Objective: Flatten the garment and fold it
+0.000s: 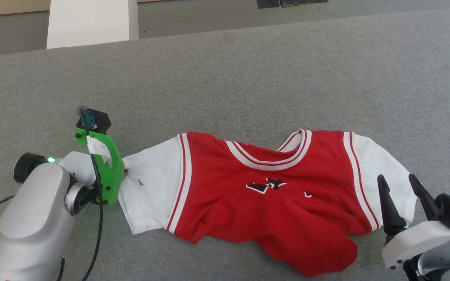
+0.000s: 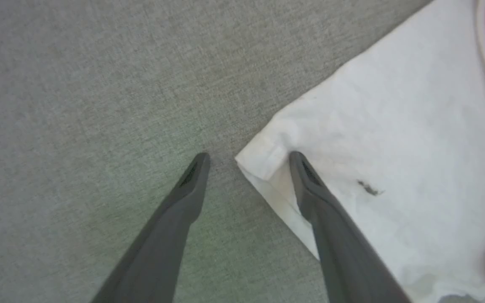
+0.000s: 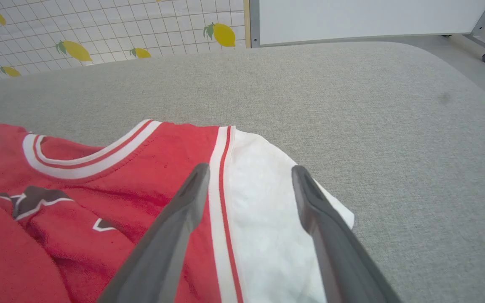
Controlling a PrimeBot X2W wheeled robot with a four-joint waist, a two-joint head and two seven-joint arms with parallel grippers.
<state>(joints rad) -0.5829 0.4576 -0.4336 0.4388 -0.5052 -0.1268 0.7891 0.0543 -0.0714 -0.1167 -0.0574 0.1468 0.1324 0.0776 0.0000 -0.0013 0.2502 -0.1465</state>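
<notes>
Left gripper point(image 2: 249, 156), fingers spread, straddles a white sleeve corner at centre frame. Right gripper point(image 1: 397, 177), also spread, hovers over the opposite sleeve at lower right. Red garment point(image 1: 272, 210) lies rumpled across the lower middle.

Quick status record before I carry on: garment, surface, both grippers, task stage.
garment: red jersey shirt with white short sleeves, front up, lower body bunched, black lettering creased
surface: grey fabric-covered surface
left gripper: open, fingers straddling the corner of the left-side sleeve, nothing gripped
right gripper: open, over the right-side sleeve, nothing held
stage: not yet flat, not folded
</notes>
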